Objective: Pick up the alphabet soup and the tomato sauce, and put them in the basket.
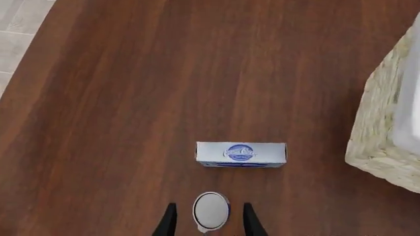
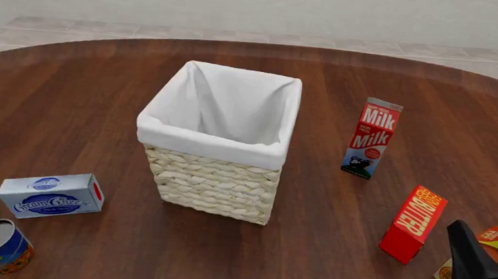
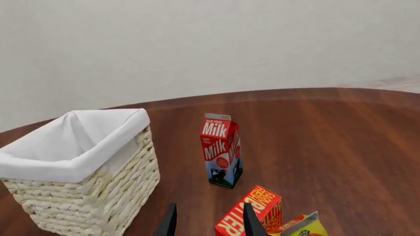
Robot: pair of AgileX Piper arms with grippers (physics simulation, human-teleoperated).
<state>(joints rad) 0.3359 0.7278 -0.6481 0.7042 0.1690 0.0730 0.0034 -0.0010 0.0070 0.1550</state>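
- tabletop (image 2: 87, 75): one, round, dark brown wood; carries everything listed.
- basket (image 2: 215, 180): one, cream wicker with white liner folded over the rim, mid-tabletop, upright. No writing. Interior as far as visible shows only liner.
- milk carton (image 2: 372, 138): one, upright, right of the basket and apart from it. Reads "Milk" twice in white on red; cow graphic on the blue lower part.
- cream cheese box (image 2: 52, 195): one, lying flat, left-front of the basket. Blue oval logo; script is too blurred to be sure of, looks like "Cream Cheese". It lies between the alphabet soup and the basket.
- butter box (image 2: 413, 224): one, red, lying flat, front right. Yellow "BUTTER" running along its side.
- yellow-orange box (image 2: 455, 269): one, at the right edge just beside the butter box, mostly hidden behind the right pincer; print unreadable.
- alphabet soup (image 2: 1, 246): one can, front-left corner, just in front of the cream cheese box, leaning slightly, silver top. Blue/orange label, text unreadable.
- tomato sauce: not visible in any view.
- left pincer (image 1: 208, 219): spread, fingers either side of the soup can, not touching it in the left wrist view.
- right pincer (image 3: 208, 221): spread, nothing between the fingers; butter box close beside one finger.
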